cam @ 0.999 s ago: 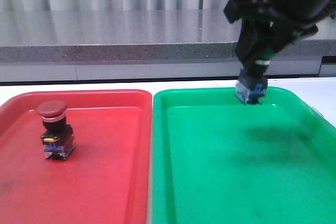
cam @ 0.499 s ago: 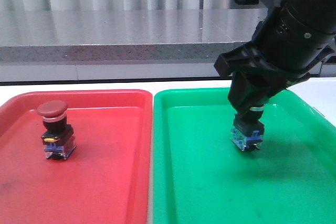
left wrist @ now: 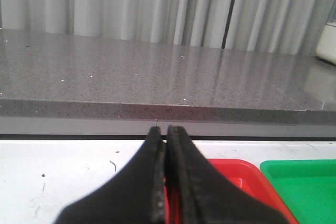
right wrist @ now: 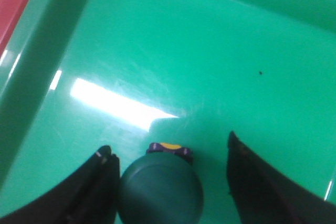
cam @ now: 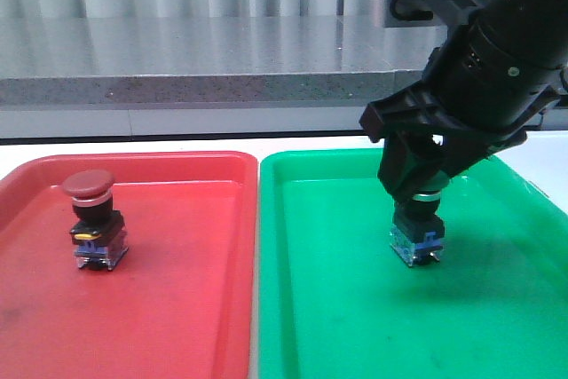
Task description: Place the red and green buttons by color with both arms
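The red button [cam: 96,219] stands upright on the red tray [cam: 177,308], at its left. The green button [cam: 417,237] stands upright on the floor of the green tray [cam: 355,326]. My right gripper [cam: 417,188] hangs right over it and hides its cap in the front view. In the right wrist view the dark green cap [right wrist: 160,190] sits between the fingers of my right gripper [right wrist: 168,145], which are spread apart: it touches one finger and a gap shows at the other. My left gripper [left wrist: 167,129] is shut and empty, above the white table near the red tray [left wrist: 236,174].
The two trays lie side by side on the white table, red on the left and green on the right. A grey stone counter [cam: 195,59] runs behind them, with a curtain beyond. The green tray's corner [left wrist: 299,182] shows in the left wrist view.
My right gripper came down and forward from the back of the green tray with the green button. The button now stands on the tray floor, with the jaws apart around its cap.
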